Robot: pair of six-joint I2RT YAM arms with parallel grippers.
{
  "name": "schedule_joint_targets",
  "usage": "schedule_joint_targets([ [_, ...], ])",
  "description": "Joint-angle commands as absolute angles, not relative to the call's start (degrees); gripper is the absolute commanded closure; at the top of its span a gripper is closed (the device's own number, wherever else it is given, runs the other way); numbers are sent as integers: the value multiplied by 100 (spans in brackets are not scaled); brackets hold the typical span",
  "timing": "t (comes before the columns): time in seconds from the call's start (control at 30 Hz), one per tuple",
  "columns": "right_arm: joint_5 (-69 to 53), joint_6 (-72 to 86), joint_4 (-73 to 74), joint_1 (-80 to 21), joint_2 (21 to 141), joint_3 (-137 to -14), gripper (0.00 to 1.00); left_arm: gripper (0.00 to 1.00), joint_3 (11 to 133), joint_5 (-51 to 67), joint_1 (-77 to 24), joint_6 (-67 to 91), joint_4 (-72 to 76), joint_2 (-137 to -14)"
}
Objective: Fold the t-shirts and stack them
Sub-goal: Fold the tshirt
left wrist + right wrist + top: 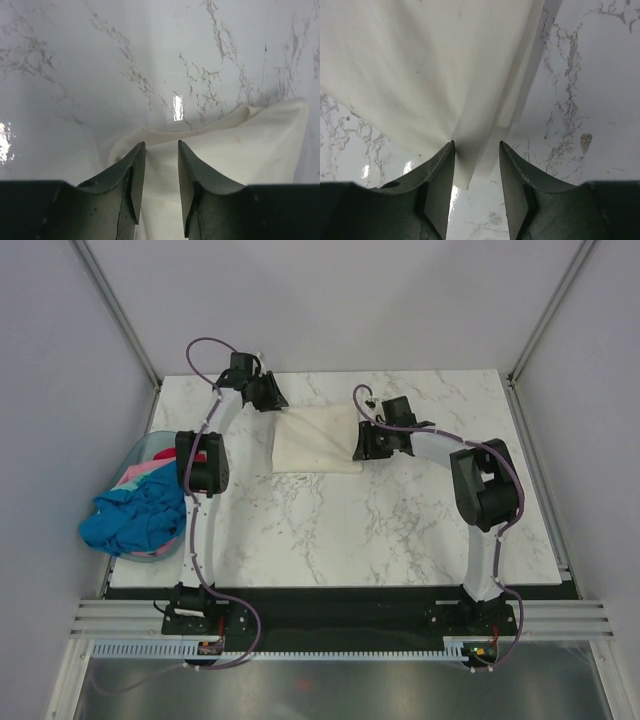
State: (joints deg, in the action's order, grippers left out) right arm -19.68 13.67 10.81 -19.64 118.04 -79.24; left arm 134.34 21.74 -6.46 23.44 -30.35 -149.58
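A cream-white t-shirt (pixel 312 443) lies folded into a rough rectangle on the marble table, at the middle back. My left gripper (pixel 268 396) is at its far left corner, jaws apart, with the cloth (pixel 235 150) lying under and between the fingertips (pixel 161 145). My right gripper (pixel 364 446) is at the shirt's right edge, jaws apart, and a pointed corner of the cloth (pixel 470 160) lies between them by the left finger (pixel 476 145). A bright blue shirt (pixel 135 520), with pink (pixel 133 476) and a bit of red cloth, is heaped in the basket at the left.
The pale blue plastic basket (pixel 146 445) sits at the table's left edge, partly over it. Bare marble (pixel 380 525) stretches in front of and to the right of the shirt. Grey walls and metal frame posts close in the back and sides.
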Motion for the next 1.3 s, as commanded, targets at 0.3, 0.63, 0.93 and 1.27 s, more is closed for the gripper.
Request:
schedule_joint_targets([
  [0.3,-2030,1222,1142,-1942,11407,-7962,44,50,10910,2505,-694,1977,-2892,-12060],
  [0.63,-2654,1318,1091,-1907,11962,-8297,44,48,8887,2189,-773,2030,-2699,-11470],
  [0.93,-2619,1617,537,-1916,11558,-7480,89,62,8412,2092,-896,2188,-2637,-11786],
  [1.27,-2250,1995,316,-2039,9969,-5846,86,81,7023,1433,-1107,2566,-3040,-10583],
])
